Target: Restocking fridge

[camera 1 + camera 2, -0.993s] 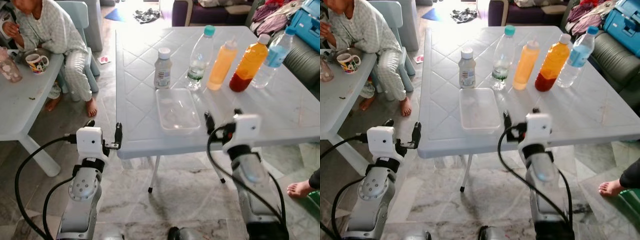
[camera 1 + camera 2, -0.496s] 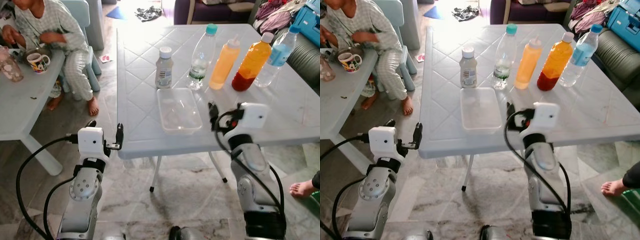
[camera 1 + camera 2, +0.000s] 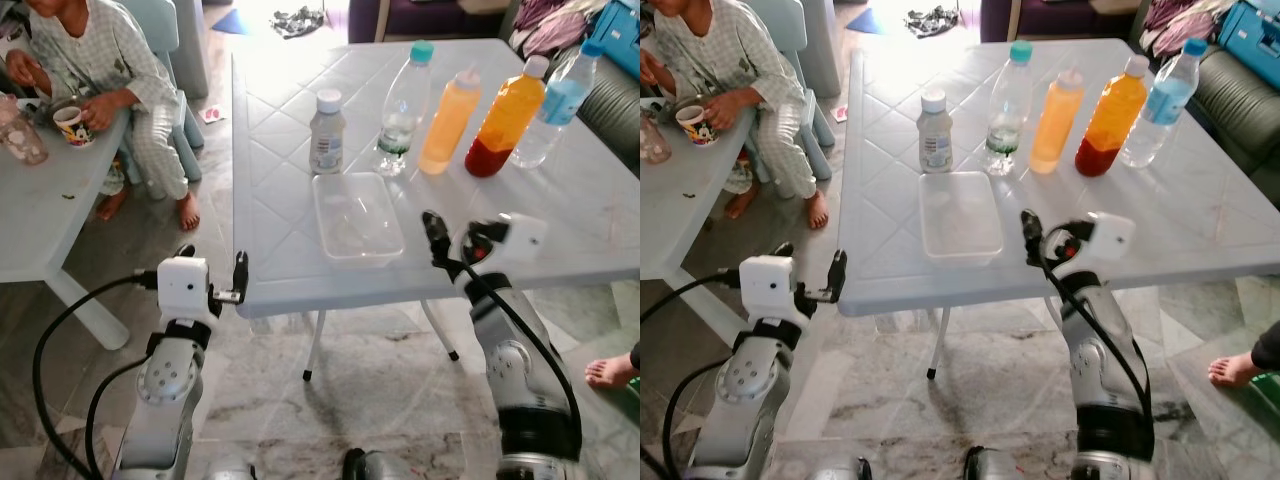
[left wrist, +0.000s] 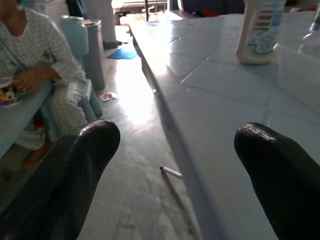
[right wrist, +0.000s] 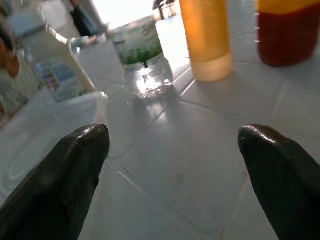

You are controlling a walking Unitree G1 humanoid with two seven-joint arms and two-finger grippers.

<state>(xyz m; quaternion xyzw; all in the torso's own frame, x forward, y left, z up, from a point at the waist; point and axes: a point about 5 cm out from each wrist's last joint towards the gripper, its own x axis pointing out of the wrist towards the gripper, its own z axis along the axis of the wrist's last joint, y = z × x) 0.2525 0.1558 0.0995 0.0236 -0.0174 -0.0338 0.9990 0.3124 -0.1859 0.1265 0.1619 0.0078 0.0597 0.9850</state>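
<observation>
- Five bottles stand in a row across the far half of the white table (image 3: 280, 250): a small white bottle (image 3: 326, 133), a clear bottle with a teal cap (image 3: 400, 110), a pale orange bottle (image 3: 449, 122), an orange-and-red bottle (image 3: 504, 118) and a blue-labelled water bottle (image 3: 556, 105).
- Filled, they should be fairly heavy, their plastic smooth and slightly yielding; I would grip mid-body, below the shoulder.
- Just before them lies an empty clear tray (image 3: 355, 217), light and flimsy.
- My right gripper (image 3: 436, 236) hovers over the table beside the tray, fingers spread wide, pointing toward the clear and pale orange bottles.
- My left gripper (image 3: 238, 275) waits open at the table's near corner.
- A person (image 3: 105, 70) sits at another table, well apart.
</observation>
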